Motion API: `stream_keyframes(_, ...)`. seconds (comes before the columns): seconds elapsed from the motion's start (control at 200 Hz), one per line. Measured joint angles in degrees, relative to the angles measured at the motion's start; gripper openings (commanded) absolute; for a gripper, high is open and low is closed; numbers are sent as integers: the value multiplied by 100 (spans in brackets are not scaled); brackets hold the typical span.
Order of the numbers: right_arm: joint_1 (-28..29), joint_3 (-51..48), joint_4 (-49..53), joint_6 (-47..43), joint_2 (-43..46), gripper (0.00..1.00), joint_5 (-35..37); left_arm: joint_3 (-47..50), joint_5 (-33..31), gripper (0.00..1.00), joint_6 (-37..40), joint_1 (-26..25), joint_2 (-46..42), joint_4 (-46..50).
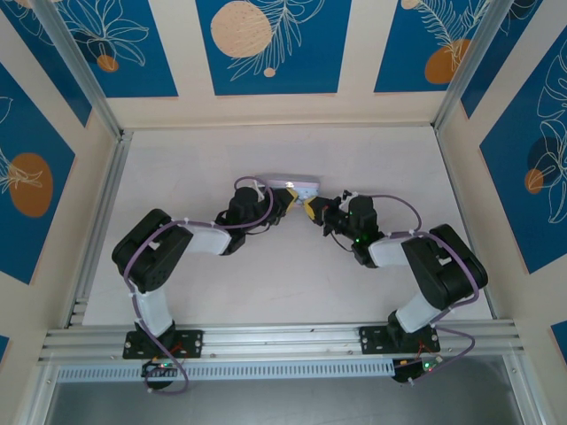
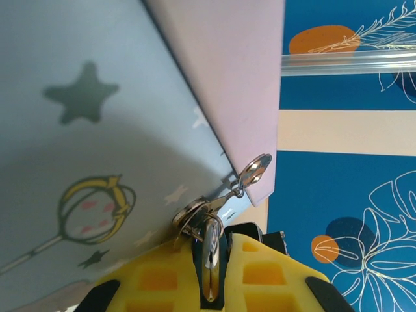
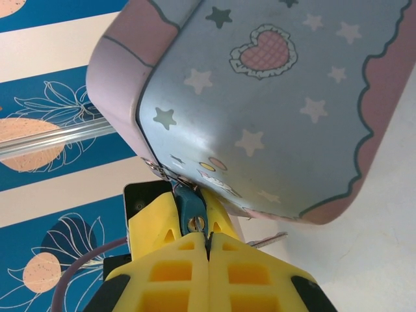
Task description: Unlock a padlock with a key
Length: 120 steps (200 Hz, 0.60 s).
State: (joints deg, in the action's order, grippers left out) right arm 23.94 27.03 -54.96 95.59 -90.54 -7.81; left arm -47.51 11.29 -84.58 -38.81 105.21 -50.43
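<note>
While both arms meet mid-table, the top view gives little detail. The left gripper point(image 1: 291, 200) and right gripper point(image 1: 311, 211) sit nose to nose, just below the pale blue tin point(image 1: 288, 183) on the table point(image 1: 204, 150). Padlock and key are too small to pick out from up here.

Left wrist view: the left gripper point(image 2: 211, 244) is pressed together on a thin shiny metal piece held edge-on, hard against the lower corner of the tin point(image 2: 97, 130). I read that piece as the padlock point(image 2: 209, 261) and the thin loop on top as its shackle point(image 2: 189, 217), but I'm not certain. A small silver ring point(image 2: 253, 170) hangs just beside it, at the tin's pink edge.

Right wrist view: the right gripper point(image 3: 192, 220) is pinching a small dark sliver with a dot-like hole, its tip pointing up at the rim of the tin point(image 3: 260, 117). That is likely the key point(image 3: 189, 207). Tiny metal bits point(image 3: 158, 169) sit at the rim just left of the tip. I can't tell whether the tip is in a keyhole.

Step, as I judge it: lining the key up with the lock or inserting it. Nothing looks opened yet. The next move calls for a fine line-up of tip and keyhole, a short push, then a wrist turn while the left gripper holds the padlock steady. The tin crowds both grippers, so a slip or a bent key is the risk.
</note>
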Motion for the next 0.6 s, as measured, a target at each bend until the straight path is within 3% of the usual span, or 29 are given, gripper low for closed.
stream_keyframes(0.6, 50, 223, -293, -83, -522, 0, -118, 0, -264, 0, -63, 33, 44, 52)
